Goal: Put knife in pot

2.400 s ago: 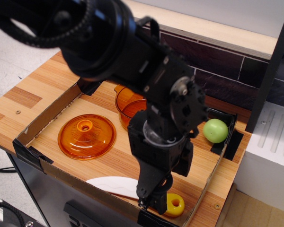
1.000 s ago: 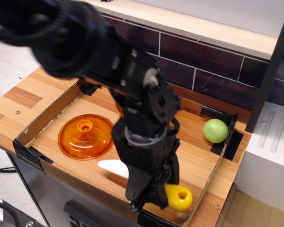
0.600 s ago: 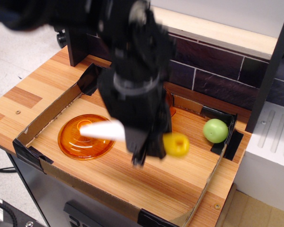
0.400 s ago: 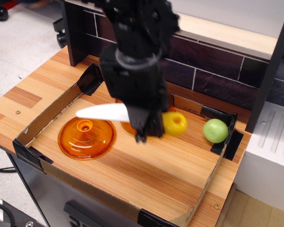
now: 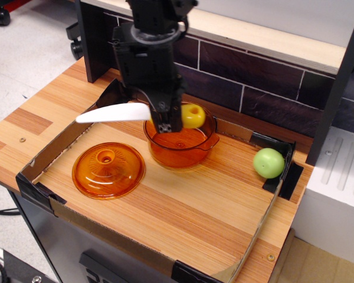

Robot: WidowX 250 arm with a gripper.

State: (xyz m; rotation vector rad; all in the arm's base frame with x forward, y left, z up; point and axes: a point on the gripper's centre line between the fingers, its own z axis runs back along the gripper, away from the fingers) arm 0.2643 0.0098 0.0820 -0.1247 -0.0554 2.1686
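My gripper [image 5: 166,121] is shut on the knife [image 5: 115,113] and holds it level just above the pot. The white wavy blade points left past the pot's rim. The yellow handle end [image 5: 193,115] with its hole sticks out to the right over the pot's opening. The pot [image 5: 180,144] is round, deep, transparent orange, with a small side handle on its right. It stands at the back middle of the cardboard tray [image 5: 32,171]. The fingertips are dark and hang right over the pot's near-left rim.
A flat domed orange lid [image 5: 108,170] with a knob lies left of the pot. A green ball [image 5: 268,163] sits at the tray's right wall. A dark tiled wall [image 5: 253,76] runs behind. A black post [image 5: 336,82] stands at the right.
The gripper has lifted the knife from the tray's front edge and carried it back and left, from beside the lid to over the pot.
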